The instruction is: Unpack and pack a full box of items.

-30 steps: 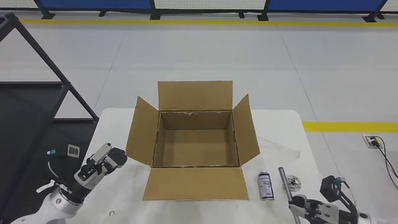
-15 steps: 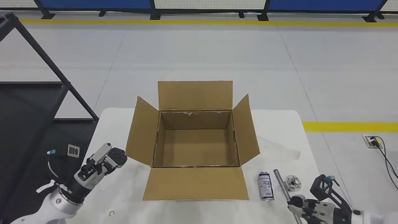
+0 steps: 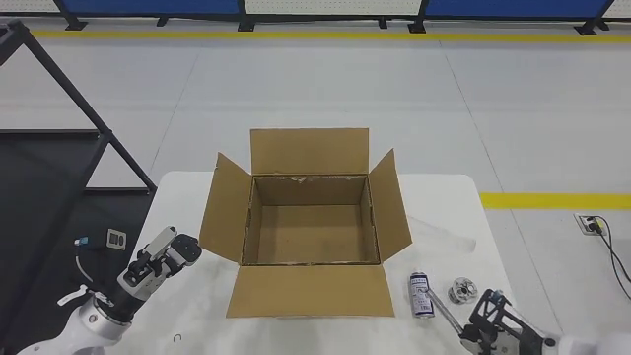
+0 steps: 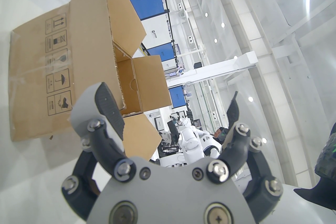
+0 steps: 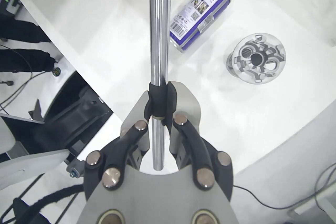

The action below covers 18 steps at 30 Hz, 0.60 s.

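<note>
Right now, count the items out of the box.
3: a spray can lying on the table, a spool beside it, a metal rod in the right gripper. The box looks empty.

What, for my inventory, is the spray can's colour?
The spray can is blue-violet with a white label; best in the right wrist view.

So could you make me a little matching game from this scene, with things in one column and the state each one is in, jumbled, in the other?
Things:
1 cardboard box
2 spray can
3 metal rod
4 left gripper

States:
A lying on its side on the table
B open, holding nothing
C flaps spread, nothing inside
D clamped in the right gripper

Pairs: 1-C, 2-A, 3-D, 4-B
</note>
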### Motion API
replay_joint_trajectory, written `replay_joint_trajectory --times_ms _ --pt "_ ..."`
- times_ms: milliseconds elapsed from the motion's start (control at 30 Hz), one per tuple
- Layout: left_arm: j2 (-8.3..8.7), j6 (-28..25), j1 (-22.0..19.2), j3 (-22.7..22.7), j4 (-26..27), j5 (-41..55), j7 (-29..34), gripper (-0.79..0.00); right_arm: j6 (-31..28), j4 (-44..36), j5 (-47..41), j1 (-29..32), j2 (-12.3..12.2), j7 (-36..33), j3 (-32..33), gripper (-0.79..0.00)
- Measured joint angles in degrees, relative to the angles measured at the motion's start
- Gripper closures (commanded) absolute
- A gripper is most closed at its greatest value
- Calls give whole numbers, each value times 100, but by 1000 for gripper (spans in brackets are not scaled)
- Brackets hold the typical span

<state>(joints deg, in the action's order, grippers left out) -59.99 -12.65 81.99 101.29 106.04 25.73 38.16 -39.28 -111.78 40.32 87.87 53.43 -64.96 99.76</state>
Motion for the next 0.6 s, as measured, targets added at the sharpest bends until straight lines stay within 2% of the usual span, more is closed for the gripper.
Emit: replay_joint_trajectory --times_ms 300,467,600 --pt "0 0 0 0 0 0 0 -785 -289 -680 1707 130 -67 353 -546 0" --pt "0 0 0 0 0 0 0 -785 -297 -974 2861 177 -67 761 -1024 0" --pt "0 0 0 0 0 0 0 -785 -170 -1019 3628 132 -61 760 -1414 0"
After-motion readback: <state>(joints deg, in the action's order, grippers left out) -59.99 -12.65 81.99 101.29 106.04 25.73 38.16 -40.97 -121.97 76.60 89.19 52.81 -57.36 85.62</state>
